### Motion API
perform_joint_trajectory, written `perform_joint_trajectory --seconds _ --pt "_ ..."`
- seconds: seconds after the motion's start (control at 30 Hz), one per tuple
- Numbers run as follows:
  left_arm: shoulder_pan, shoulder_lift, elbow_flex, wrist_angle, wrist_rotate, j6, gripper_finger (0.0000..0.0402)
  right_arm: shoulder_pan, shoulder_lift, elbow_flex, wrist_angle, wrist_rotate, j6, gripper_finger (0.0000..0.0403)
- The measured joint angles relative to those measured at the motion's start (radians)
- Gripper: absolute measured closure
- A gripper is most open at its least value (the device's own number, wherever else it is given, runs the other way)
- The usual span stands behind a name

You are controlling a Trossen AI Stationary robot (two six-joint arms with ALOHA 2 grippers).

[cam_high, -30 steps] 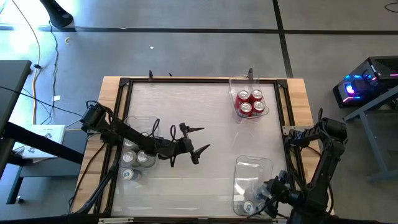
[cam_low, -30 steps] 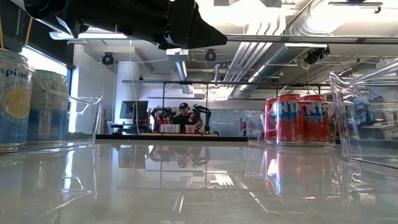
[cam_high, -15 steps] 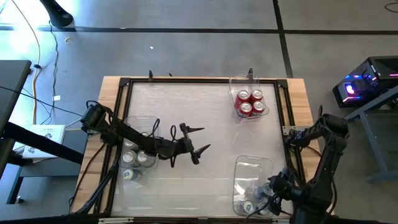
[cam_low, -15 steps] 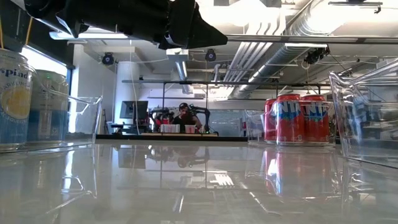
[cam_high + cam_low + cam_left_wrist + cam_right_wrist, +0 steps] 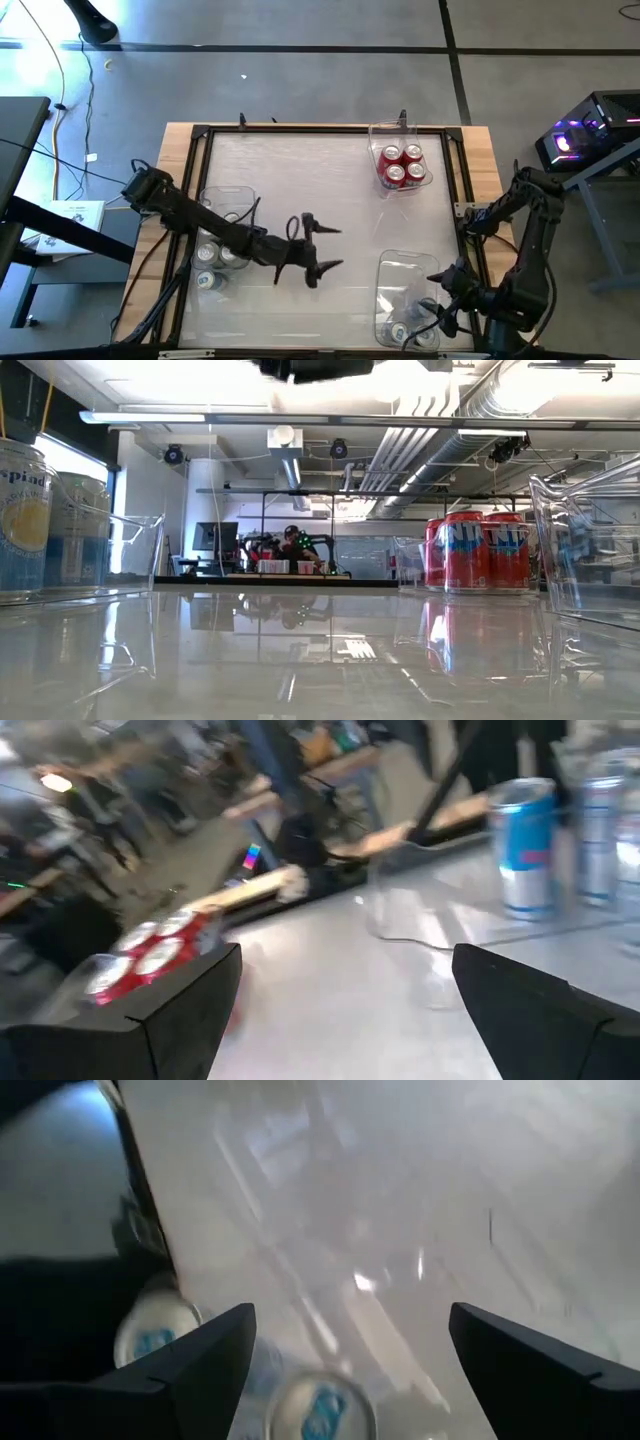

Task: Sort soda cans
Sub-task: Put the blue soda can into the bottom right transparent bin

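- Left gripper (image 5: 322, 249): over bare table (image 5: 300, 170) near its middle, just right of the left bin (image 5: 226, 192); fingers (image 5: 180, 1010) spread wide, holding nothing.
- Right gripper (image 5: 440, 296): above the near-right bin (image 5: 405, 262), by its right wall; fingers (image 5: 200, 1365) spread wide, empty.
- Red cans (image 5: 402, 166): four, packed together in the far-right bin (image 5: 391, 128); upright.
- Silver cans (image 5: 220, 254): grouped in the left bin, partly hidden by the left arm; count cannot be told.
- Blue cans (image 5: 408, 331): at the near end of the near-right bin, below the right gripper; upright in the left wrist view.
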Motion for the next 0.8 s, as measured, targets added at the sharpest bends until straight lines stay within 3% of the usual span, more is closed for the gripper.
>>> perform_joint_trajectory --seconds 0.2,0.27,0.37,0.5,0.63,0.8 --pt "-0.051 -0.040 0.184 -0.429 0.019 -0.032 0.0053 -0.039 0.003 0.000 0.067 0.346 -0.151 0.0075" --pt "-0.081 -0.054 0.254 -0.598 0.003 -0.077 0.0058 -0.070 0.005 0.000 0.114 0.400 -0.251 0.0075" --pt "-0.136 -0.074 0.365 -0.941 -0.064 -0.252 0.0066 -0.135 0.010 0.000 0.208 0.410 -0.442 0.0075" --pt "-0.228 -0.082 0.534 -1.474 -0.089 -0.684 0.0072 -0.237 0.040 0.000 0.388 0.402 -0.744 0.0075" --pt "-0.316 -0.084 0.649 -1.854 0.112 -1.167 0.0073 -0.327 0.069 0.000 0.575 0.357 -1.043 0.0075" --pt "-0.442 -0.083 0.670 -2.074 0.393 -1.596 0.0073 -0.387 0.082 0.000 0.714 0.348 -1.265 0.0075"
